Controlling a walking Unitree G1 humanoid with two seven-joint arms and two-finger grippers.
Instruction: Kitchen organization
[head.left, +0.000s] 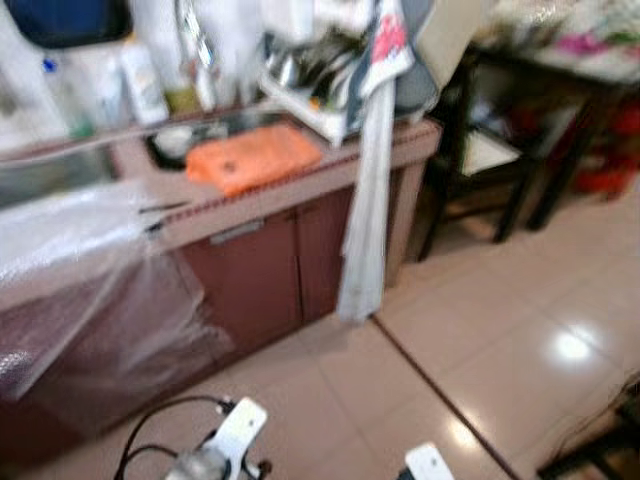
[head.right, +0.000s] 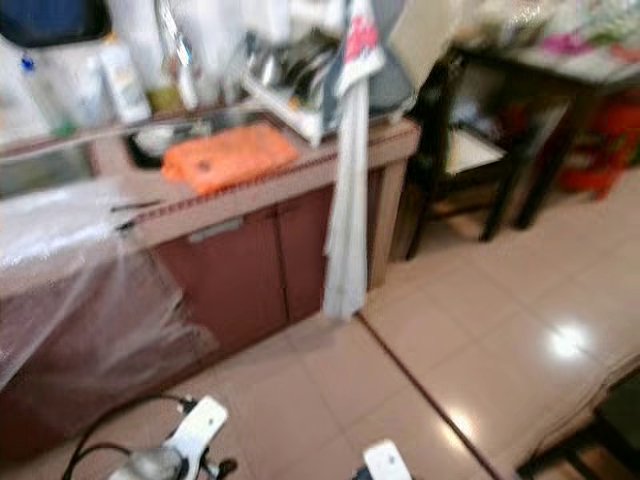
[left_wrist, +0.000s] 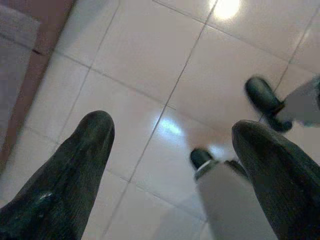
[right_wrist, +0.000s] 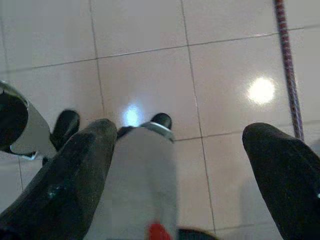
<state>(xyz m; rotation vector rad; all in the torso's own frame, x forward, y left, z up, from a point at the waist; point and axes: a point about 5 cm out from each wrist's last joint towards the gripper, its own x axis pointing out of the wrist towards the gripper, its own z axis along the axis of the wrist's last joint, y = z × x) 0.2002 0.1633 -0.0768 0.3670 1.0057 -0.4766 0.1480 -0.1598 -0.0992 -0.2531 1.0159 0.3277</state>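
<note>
An orange cloth, perhaps a mat, lies on the counter beside a hanging towel. Left claw and right claw hang spread over floor tiles.

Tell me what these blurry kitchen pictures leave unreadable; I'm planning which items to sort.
- White plastic bottles: labels blurred, eye views.
- Dish rack contents: smeared by blur, partly behind the hanging grey towel.
- Sink: inside blurred, beside the flat orange cloth-like item.
- Counter under clear plastic sheet: unreadable.

A dark chair stands on the tiled floor.
</note>
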